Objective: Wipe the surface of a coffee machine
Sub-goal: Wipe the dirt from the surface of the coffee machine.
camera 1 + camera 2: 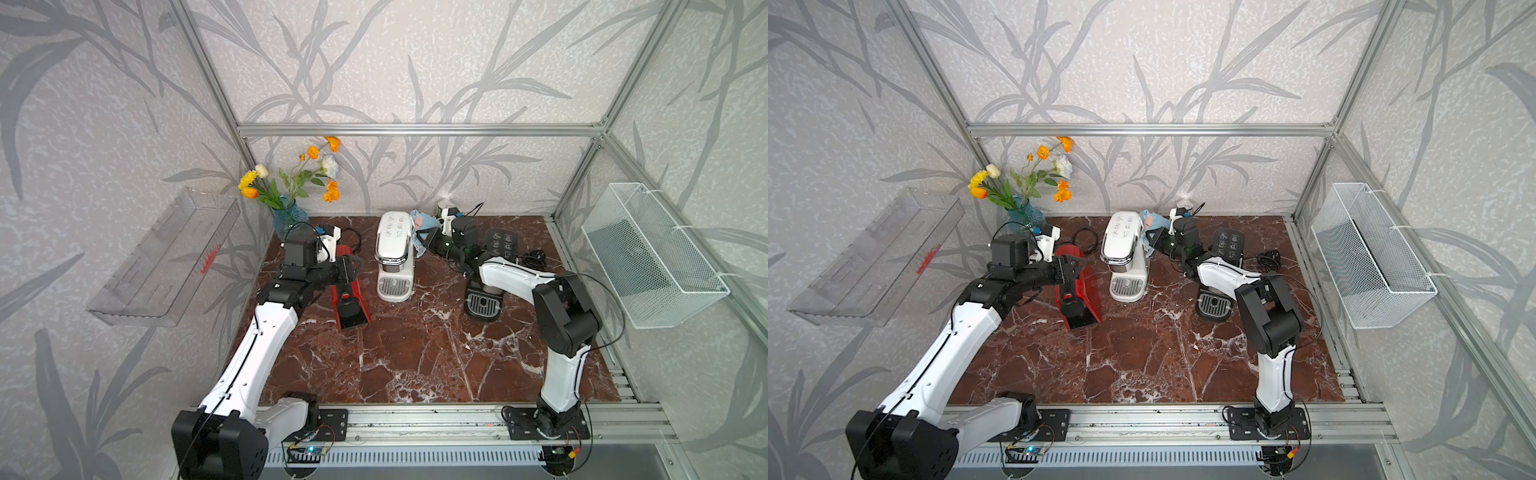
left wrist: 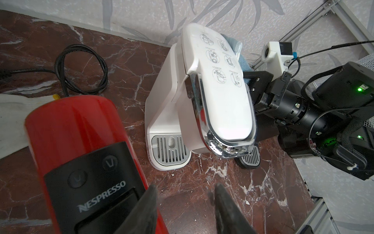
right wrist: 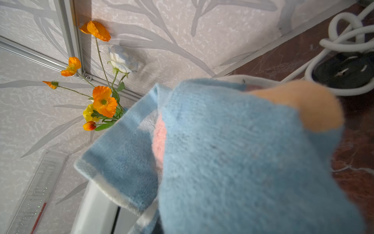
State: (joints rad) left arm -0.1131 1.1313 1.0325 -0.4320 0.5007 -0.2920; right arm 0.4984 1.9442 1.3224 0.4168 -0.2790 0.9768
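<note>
The right gripper (image 1: 424, 242) pinches a fluffy blue cloth (image 1: 420, 227), seemingly against the side edge of the white plastic coffee machine (image 1: 392, 243). The left gripper (image 2: 183, 194), half-open and empty, faces bare brown marble tabletop (image 2: 192, 182).

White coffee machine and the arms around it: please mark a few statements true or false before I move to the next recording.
1. The right gripper is shut on a light blue fleecy cloth beside the glossy white coffee machine. True.
2. The left gripper clamps the red Nespresso coffee machine. False: its fingers stand apart with nothing between them, near that machine.
3. A black coffee machine also stands on the red-brown marble tabletop. True.
4. The orange and yellow flowers stand in a black metal pot. False: they stand in a blue glass vase at the far left corner.
</note>
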